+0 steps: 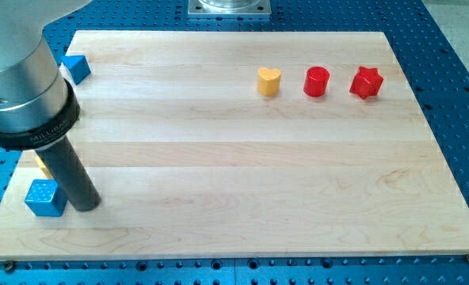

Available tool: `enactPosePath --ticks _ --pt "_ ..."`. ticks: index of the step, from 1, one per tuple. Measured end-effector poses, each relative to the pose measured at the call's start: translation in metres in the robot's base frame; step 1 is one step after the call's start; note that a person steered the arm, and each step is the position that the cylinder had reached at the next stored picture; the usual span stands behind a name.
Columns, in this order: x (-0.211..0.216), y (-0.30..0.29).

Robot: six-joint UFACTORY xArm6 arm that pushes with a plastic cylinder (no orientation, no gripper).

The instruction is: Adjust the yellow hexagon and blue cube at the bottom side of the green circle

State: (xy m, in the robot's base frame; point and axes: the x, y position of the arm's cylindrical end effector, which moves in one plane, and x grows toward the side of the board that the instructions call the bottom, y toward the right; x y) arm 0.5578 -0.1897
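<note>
Blue cube (44, 197) sits at the lower left of the wooden board (234, 174), touching the left side of my tip (85, 206), which rests on the wood holding nothing. A sliver of yellow (40, 165), shape unclear, peeks from behind the rod just above. Another blue block (77, 68) lies at upper left. Upper right, a yellow heart (268, 81), red cylinder (317, 81) and red star (367, 82) stand in a row.

We are seeing a pale wooden board (242, 166) lying on a blue perforated table (456, 47); a grey metal plate (230, 7) is sitting at the view's top.
</note>
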Motion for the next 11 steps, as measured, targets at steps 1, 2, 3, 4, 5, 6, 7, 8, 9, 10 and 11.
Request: enactPosePath --ticks 1,2,3,4,5,6,7,8,9,10,11 --pt "0.004 -0.007" --pt "0.007 -0.026" --pt "0.007 -0.017" --pt "-0.062 0.020" --pt "-0.082 0.013" --pt "-0.070 -0.009" --pt "-0.069 -0.016" --pt "-0.064 -0.018" --pt "-0.058 -0.019" --pt "-0.058 -0.023" --pt "-0.058 -0.029"
